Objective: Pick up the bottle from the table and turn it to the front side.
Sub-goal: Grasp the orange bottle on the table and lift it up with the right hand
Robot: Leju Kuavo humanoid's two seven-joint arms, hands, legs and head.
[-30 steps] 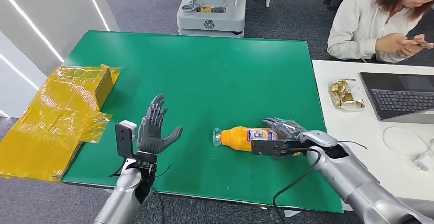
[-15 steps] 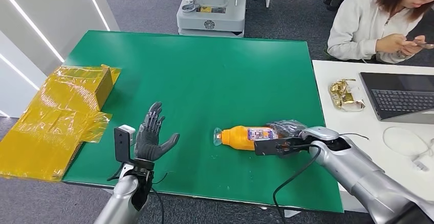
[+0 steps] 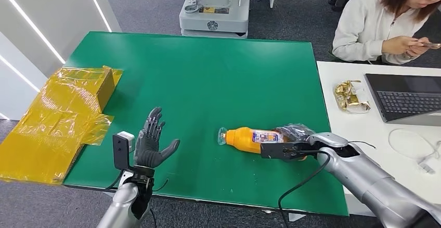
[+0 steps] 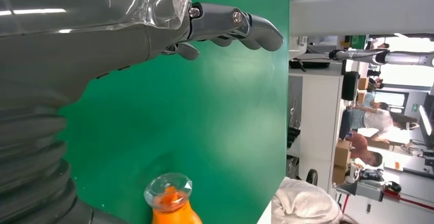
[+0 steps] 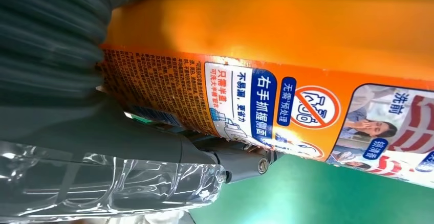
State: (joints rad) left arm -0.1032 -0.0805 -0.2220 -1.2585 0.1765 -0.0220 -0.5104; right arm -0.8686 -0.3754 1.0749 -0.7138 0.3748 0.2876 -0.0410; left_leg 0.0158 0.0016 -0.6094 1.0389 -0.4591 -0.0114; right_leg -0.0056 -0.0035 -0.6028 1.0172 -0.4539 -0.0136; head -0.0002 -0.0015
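An orange bottle point(image 3: 246, 139) with a printed label lies on its side on the green table point(image 3: 208, 72), its clear cap pointing left. My right hand point(image 3: 296, 133) grips its base end from the right. In the right wrist view the label point(image 5: 286, 81) is close up, with my dark fingers point(image 5: 240, 162) wrapped under it. My left hand point(image 3: 152, 144) is open, fingers spread and pointing up, near the table's front left. The left wrist view has the left hand's fingers point(image 4: 230, 22) over bare green and the bottle's cap end point(image 4: 168, 191) beyond.
A box wrapped in yellow film point(image 3: 62, 113) lies at the table's left edge. A white desk point(image 3: 353, 134) at the right carries a laptop point(image 3: 405, 100), a foil packet point(image 3: 351, 97) and a cable. A seated person point(image 3: 385, 20) holds a phone. A grey machine point(image 3: 216, 9) stands behind.
My left hand has drawn back and down toward the front edge. My right hand has closed on the bottle.
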